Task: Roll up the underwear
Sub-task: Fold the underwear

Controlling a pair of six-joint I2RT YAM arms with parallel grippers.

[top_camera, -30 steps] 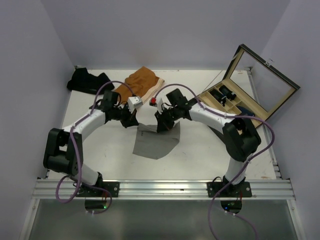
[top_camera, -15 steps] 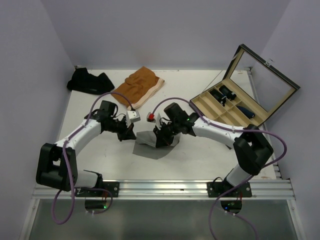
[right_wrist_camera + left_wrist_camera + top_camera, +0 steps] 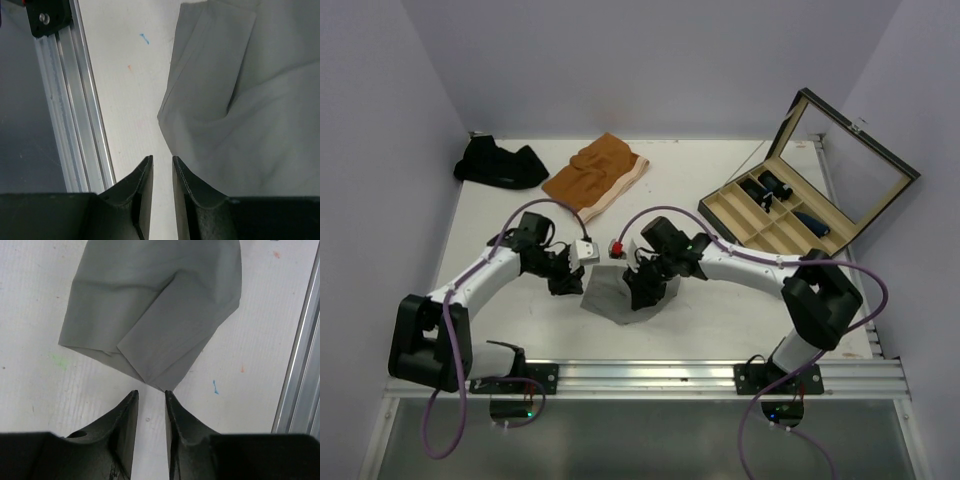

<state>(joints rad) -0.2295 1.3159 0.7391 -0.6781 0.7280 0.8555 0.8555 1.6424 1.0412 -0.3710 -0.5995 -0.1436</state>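
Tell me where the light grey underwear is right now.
In the top view the light grey underwear lies on the table between the left gripper and the right gripper, on the near side of the rust-orange pair.

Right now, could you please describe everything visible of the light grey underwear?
The light grey underwear is thin, smooth cloth, lying flat on the white table near its front edge, between the two arms. One flap is folded diagonally across it, ending in a point. The left gripper and right gripper sit at its edges, jaws slightly apart, gripping nothing.
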